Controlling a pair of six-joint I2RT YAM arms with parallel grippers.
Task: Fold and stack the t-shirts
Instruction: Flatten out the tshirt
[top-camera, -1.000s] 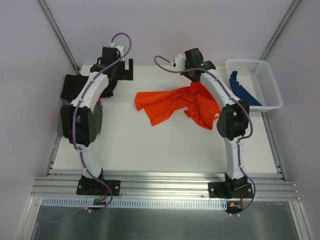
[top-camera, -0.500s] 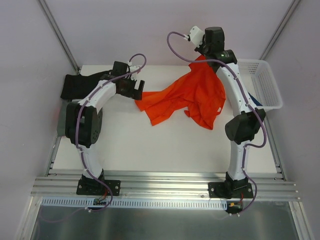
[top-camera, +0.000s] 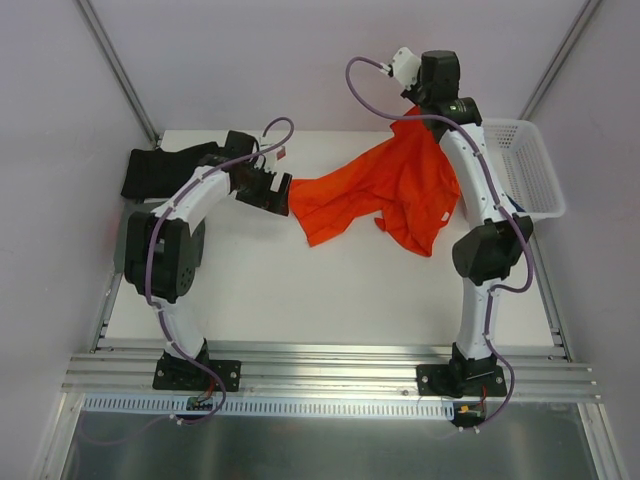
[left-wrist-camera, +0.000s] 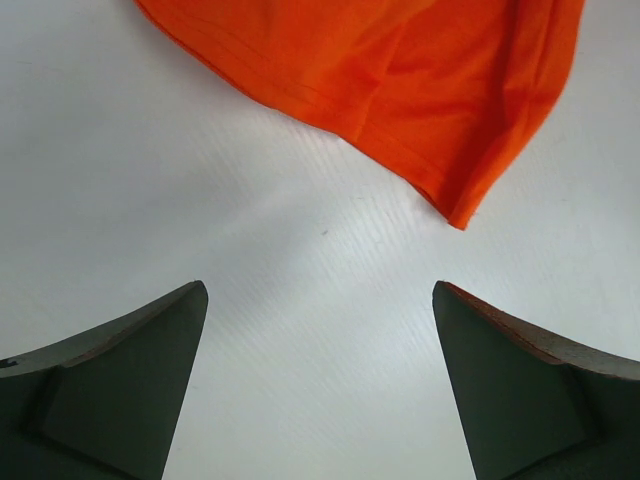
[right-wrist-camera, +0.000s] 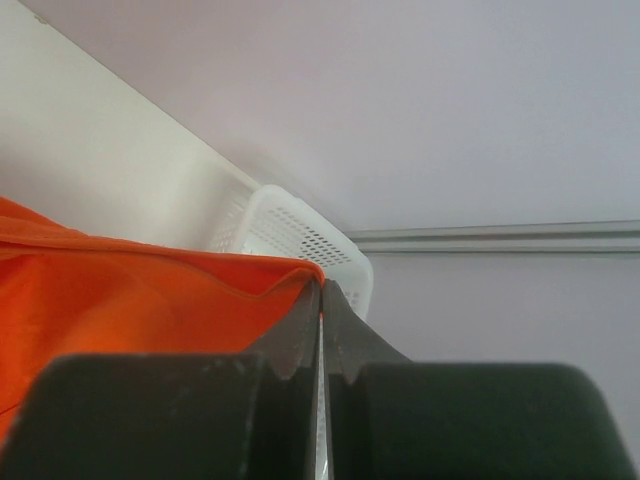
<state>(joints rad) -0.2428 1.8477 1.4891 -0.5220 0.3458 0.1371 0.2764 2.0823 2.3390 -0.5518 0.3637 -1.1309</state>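
Right jaws clamp the raised orange-red t-shirt (top-camera: 400, 190); left jaws spread wide, empty, just beside its hem.

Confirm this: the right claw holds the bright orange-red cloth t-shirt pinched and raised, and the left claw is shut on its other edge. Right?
No. The left wrist view shows the left claw open, clear of the bright orange-red cloth t-shirt and its hem, gripping nothing. The right claw does hold the shirt pinched and raised.

Robot lab cell: white table (top-camera: 300, 290), plain grey walls (top-camera: 300, 60), aluminium mounting rails (top-camera: 330, 365).
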